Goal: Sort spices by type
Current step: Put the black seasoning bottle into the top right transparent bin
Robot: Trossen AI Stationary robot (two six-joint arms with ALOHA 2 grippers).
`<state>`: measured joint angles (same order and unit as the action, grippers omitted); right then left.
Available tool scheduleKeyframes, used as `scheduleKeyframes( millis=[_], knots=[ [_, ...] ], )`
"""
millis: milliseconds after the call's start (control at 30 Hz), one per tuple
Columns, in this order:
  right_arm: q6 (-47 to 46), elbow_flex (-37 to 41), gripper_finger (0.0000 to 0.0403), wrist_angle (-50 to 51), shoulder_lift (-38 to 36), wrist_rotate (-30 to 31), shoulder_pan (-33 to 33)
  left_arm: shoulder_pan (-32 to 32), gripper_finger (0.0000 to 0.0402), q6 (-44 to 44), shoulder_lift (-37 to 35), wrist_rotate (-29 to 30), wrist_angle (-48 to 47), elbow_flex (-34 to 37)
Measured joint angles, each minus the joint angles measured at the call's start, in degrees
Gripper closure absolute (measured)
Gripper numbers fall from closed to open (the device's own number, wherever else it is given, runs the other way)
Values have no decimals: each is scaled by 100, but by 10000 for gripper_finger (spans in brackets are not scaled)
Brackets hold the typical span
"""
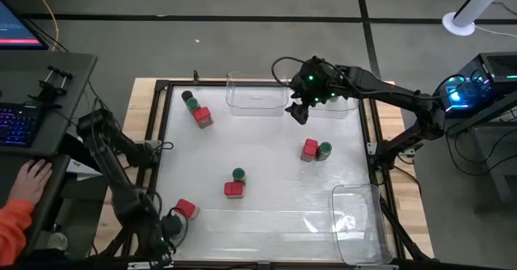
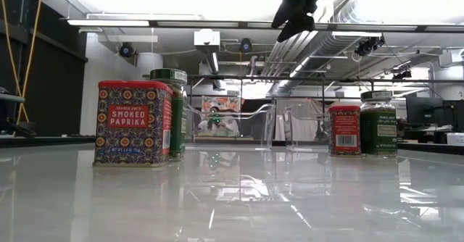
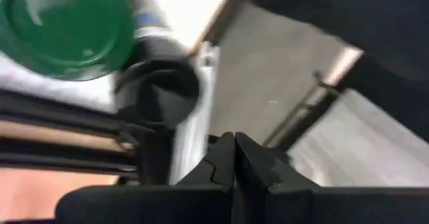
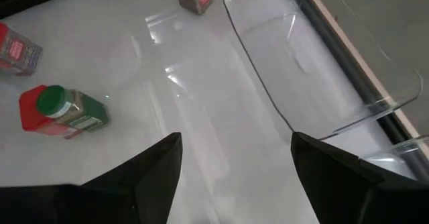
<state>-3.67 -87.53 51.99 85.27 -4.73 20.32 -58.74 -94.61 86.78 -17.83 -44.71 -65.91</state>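
Several spice jars stand on the white table in pairs. A dark-capped jar (image 1: 189, 99) stands by a red-capped one (image 1: 202, 116) at the far left. A red one (image 1: 309, 149) and a green-capped one (image 1: 324, 149) stand at mid right. A green one (image 1: 238, 174) and a red one (image 1: 233, 189) stand in the middle. A red one (image 1: 186, 208) and a green-capped one are at the near left. My right gripper (image 1: 299, 112) hangs open and empty above the table's far side, fingers apart in its wrist view (image 4: 234, 167). My left gripper (image 3: 234, 163) is shut and empty at the near left corner (image 1: 172, 224).
A clear bin (image 1: 256, 92) stands at the far edge, with a second (image 1: 343, 106) beside it, partly under my right arm. A third (image 1: 359, 221) stands at the near right corner. A wooden frame (image 1: 161, 124) rims the table. A person's hand (image 1: 28, 177) rests at the desk on the left.
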Motion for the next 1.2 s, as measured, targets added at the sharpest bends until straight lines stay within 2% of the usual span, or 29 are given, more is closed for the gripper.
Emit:
scheduleKeyframes(
  millis=[133, 233, 367, 500, 600, 900, 1033, 1200],
  knots=[
    [112, 1, 128, 2, 0, -110, -11, 7, 402, -26, 311, 58, -278, -259],
    [107, 1, 128, 2, 0, -455, -13, 7, 402, -26, 424, 518, -787, -521],
    [-259, 1, 128, 2, 0, -833, -115, 6, 402, -25, 507, 797, -1733, -805],
    [-648, 7, 128, 3, -45, -909, -371, -126, 402, 115, 527, 985, -2046, -966],
    [-1034, 7, 128, 0, -68, -838, -602, -287, 401, 123, 529, 1008, -2043, -968],
    [-2107, 7, 128, 0, -70, -87, -1092, -561, 402, 332, 529, 1195, -1821, -966],
    [-2241, 7, 128, 0, -70, 47, -1186, -585, 402, 583, 529, 1306, -1503, -966],
    [-2207, 7, 128, 0, -70, 194, -1266, -588, 402, 544, 529, 1552, -1642, -963]
  ],
)
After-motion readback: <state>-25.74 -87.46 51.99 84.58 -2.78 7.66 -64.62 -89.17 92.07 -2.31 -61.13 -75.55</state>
